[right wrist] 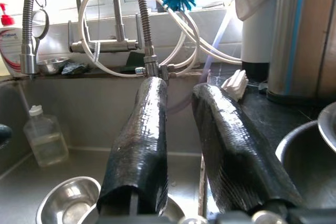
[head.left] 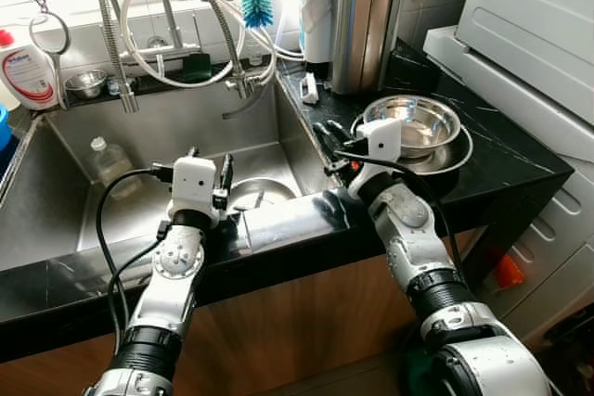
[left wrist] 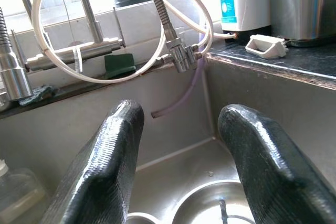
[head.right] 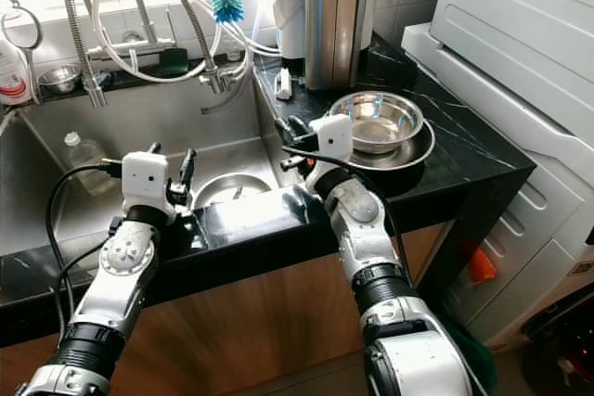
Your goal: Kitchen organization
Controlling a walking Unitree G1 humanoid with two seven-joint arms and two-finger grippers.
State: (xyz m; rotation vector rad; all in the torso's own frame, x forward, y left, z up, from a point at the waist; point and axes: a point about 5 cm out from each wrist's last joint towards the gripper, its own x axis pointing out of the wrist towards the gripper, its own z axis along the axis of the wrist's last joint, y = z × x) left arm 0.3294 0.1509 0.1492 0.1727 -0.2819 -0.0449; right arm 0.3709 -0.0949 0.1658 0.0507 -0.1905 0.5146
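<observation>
Steel bowl just beside right tool, fingers parted

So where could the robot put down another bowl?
Bare black counter lies right of the stacked bowls, toward the white appliance. The sink floor right of the bottle is free too. It is crowded around the bowl in the sink and near the right end effector.

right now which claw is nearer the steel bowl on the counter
Right. The right claw hovers just beside the steel bowl at the sink's edge; the left claw is over the sink, farther away.
</observation>
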